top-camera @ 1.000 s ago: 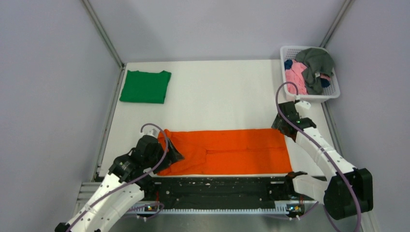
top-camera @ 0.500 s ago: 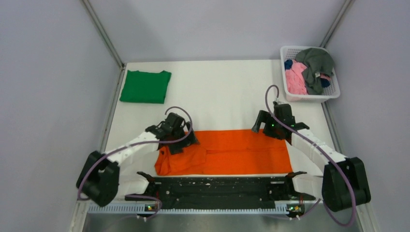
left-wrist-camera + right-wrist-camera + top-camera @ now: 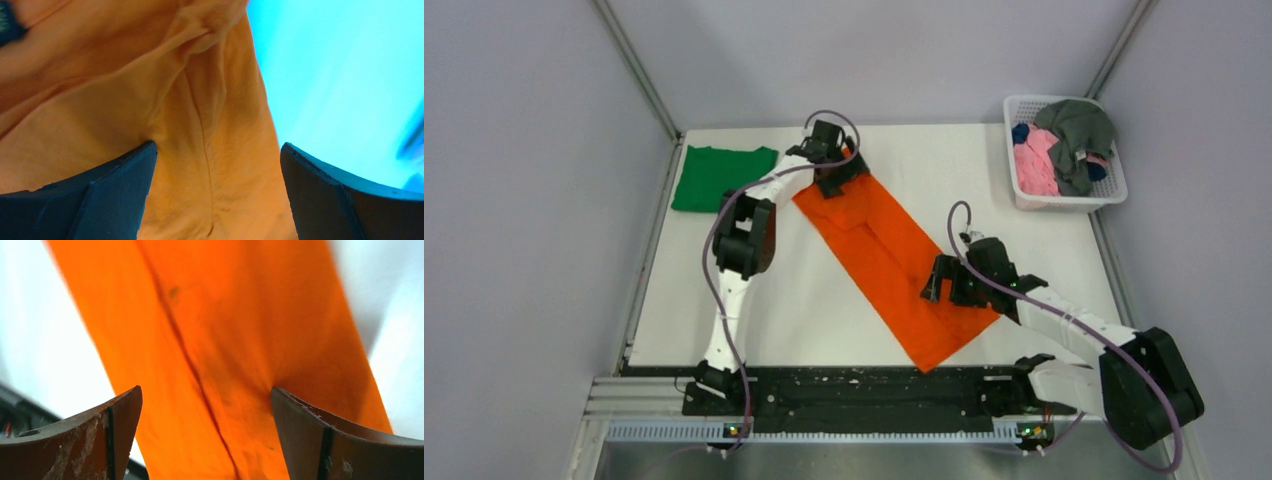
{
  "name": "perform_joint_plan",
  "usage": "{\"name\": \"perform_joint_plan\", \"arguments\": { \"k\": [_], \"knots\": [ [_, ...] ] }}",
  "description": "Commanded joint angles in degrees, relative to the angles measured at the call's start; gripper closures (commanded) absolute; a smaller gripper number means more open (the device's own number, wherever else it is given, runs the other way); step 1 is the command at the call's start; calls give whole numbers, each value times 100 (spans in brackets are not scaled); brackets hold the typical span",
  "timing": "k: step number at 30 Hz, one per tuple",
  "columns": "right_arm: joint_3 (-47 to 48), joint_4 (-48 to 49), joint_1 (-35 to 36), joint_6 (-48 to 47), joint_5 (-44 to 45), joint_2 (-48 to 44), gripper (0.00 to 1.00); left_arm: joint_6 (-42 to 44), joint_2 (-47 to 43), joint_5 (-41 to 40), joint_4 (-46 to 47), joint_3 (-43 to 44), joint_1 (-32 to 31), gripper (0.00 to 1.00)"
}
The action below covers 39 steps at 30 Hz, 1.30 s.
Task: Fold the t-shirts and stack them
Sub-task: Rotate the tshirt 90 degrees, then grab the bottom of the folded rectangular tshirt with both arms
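Orange t-shirt (image 3: 879, 250), 1 long diagonal strip: far end beneath left gripper (image 3: 839, 176), near half beneath right gripper (image 3: 944, 288); both gape wide, holding nothing.

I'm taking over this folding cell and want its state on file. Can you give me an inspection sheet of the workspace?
Surface: white table, no stains seen.
Job's things: orange t-shirt, a long folded strip lying diagonally; green t-shirt folded, far left corner; basket far right with pink garment, grey garment, dark blue garment.
Clutter: nothing seen.
Tools: left tool open over the strip's far end; right tool open over its near half.
Cables: left cable loop and right cable loop arch above the wrists.
Surroundings: pale walls; black rail along the near edge.
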Motion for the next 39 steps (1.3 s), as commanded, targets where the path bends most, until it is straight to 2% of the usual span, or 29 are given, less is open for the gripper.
{"name": "perform_joint_plan", "arguments": {
  "k": [1, 4, 6, 10, 14, 19, 25, 28, 32, 34, 37, 39],
  "knots": [
    [-481, -101, 766, 578, -929, -131, 1, -93, 1642, 986, 364, 1759, 134, 1],
    [-384, 424, 1301, 572, -1236, 160, 1, -763, 2537, 1787, 1116, 2649, 146, 1],
    [-260, 720, 1510, 516, -1276, 501, 1, -1237, 2830, 2026, 1792, 2742, 149, 1],
    [26, 1466, 1904, 536, -1423, 1276, 1, -1788, 3196, 2118, 2721, 2867, 99, 1],
    [440, 1387, 2171, 470, -1225, 1746, 1, -1849, 3351, 1792, 2775, 3169, 87, 1],
    [594, 745, 2191, 445, -636, 1153, 1, -1560, 2952, 1537, 2541, 3174, 139, 1],
    [624, 320, 2180, 352, -115, -257, 1, -524, 1505, 1234, 2023, 2946, 17, 1],
    [471, 1, 2171, 449, 312, -942, 1, -57, 367, 1205, 1789, 2084, -9, 1],
    [284, -761, 2156, 774, 874, -1570, 1, 532, -1395, 1097, 1396, 381, -65, 1],
    [259, -1124, 2137, 859, 962, -1719, 1, 813, -2216, 792, 967, -551, -155, 1],
    [118, -1361, 2116, 988, 991, -1863, 1, 849, -3435, 244, 559, -2411, -365, 1],
    [-46, -1298, 2109, 1156, 984, -1937, 1, 714, -4219, 227, 782, -3716, -550, 1]
  ]
}}
